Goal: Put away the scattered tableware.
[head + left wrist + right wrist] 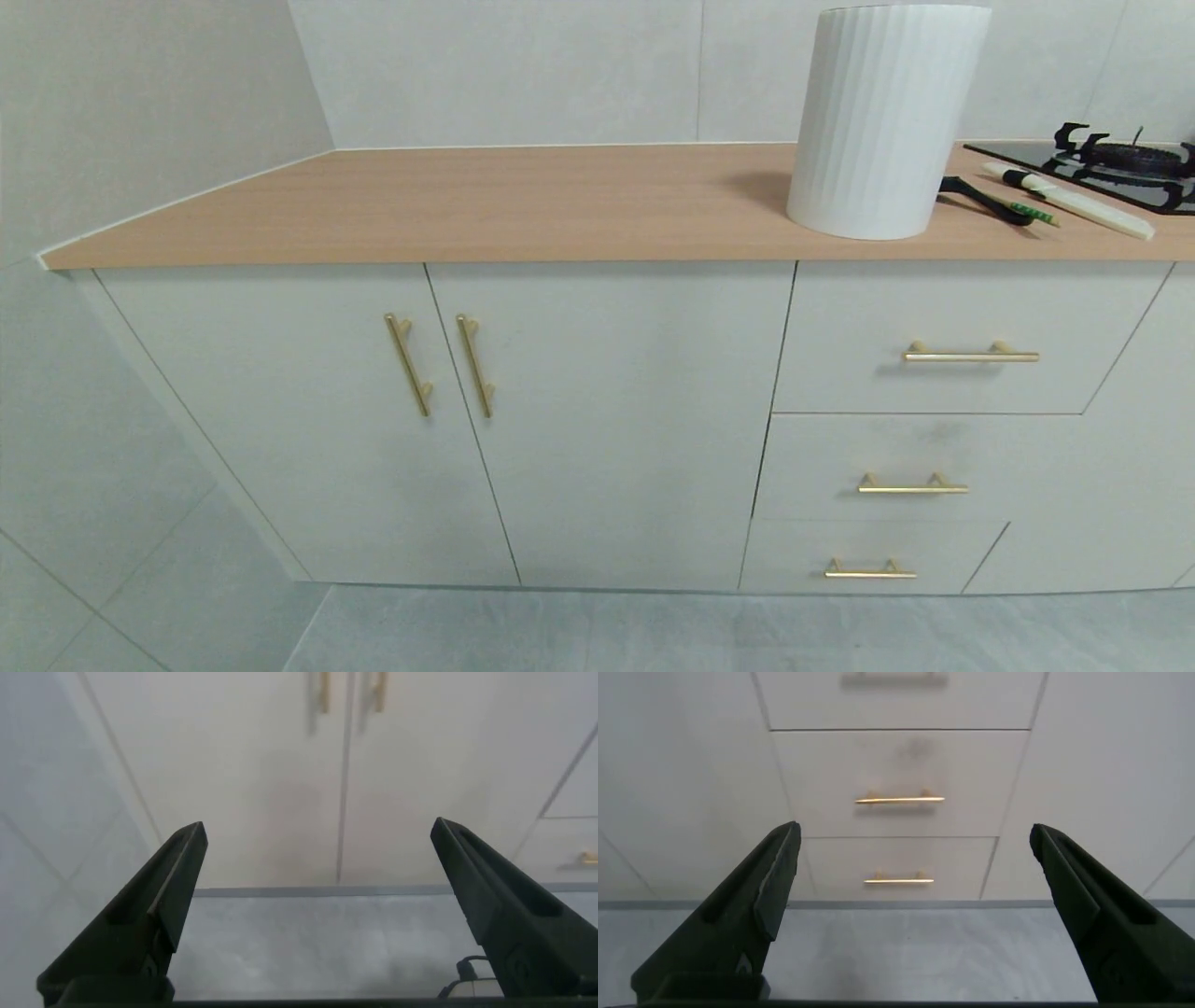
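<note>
On the wooden countertop (523, 201), a tall white ribbed container (882, 117) stands at the right. Beside it lie a black utensil (985, 199), a thin green-tipped stick (1032, 212) and a long white utensil (1069, 199). My left gripper (318, 835) hangs open low in front of the double cabinet doors (341, 775), above the floor, holding nothing. My right gripper (915, 835) is open too, facing the lower drawers (901, 784), with nothing between its fingers.
A black gas hob (1116, 163) sits at the countertop's far right. Below are two cabinet doors (448, 411) with gold handles and three drawers (934, 411) with gold handles. A tiled wall closes the left side; grey floor (653, 630) runs along the cabinet base.
</note>
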Robot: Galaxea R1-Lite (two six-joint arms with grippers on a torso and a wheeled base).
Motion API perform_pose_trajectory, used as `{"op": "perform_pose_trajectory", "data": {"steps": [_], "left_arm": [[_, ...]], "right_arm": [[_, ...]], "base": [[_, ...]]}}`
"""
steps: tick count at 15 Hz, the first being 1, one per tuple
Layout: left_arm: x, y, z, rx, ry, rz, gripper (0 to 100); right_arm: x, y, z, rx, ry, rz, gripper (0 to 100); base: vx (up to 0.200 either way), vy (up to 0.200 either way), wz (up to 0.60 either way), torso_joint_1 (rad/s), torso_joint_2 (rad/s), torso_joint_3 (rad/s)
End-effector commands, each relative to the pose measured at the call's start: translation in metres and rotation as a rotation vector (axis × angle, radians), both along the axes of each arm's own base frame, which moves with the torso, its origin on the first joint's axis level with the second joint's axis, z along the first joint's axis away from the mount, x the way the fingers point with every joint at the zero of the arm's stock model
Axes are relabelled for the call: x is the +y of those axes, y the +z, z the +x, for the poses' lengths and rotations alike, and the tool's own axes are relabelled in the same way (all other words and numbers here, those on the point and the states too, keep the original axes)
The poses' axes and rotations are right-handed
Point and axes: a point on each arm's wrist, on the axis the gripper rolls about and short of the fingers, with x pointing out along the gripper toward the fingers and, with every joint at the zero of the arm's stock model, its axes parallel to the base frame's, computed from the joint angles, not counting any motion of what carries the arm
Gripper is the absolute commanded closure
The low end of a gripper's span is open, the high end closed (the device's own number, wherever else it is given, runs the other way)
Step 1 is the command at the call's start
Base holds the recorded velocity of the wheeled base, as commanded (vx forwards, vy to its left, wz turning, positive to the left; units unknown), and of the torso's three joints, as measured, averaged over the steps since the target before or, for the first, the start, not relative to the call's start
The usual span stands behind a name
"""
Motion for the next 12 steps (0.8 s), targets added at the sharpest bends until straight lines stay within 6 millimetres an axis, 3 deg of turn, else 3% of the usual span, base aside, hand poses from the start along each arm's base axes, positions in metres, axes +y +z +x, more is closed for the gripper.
{"op": "perform_pose_trajectory", "data": {"steps": [1,7,12], "left_arm": [[0.0,0.0001,0.0,0.0,0.0,0.0,0],[0.0,0.0001,0.0,0.0,0.0,-0.001,0],[0.0,0.0001,0.0,0.0,0.002,-0.02,0]], "right_arm": [[0.0,0.0001,0.0001,0.002,0.0,0.0,0],[0.0,0.0001,0.0001,0.002,0.0,0.0,0],[0.0,0.0,0.0,0.0,0.0,0.001,0]], "base": [[0.0,-0.2,0.0,0.002,0.0,0.002],[0.0,-0.2,0.0,0.002,0.0,0.002],[0.0,0.0,0.0,0.0,0.0,0.0]]}}
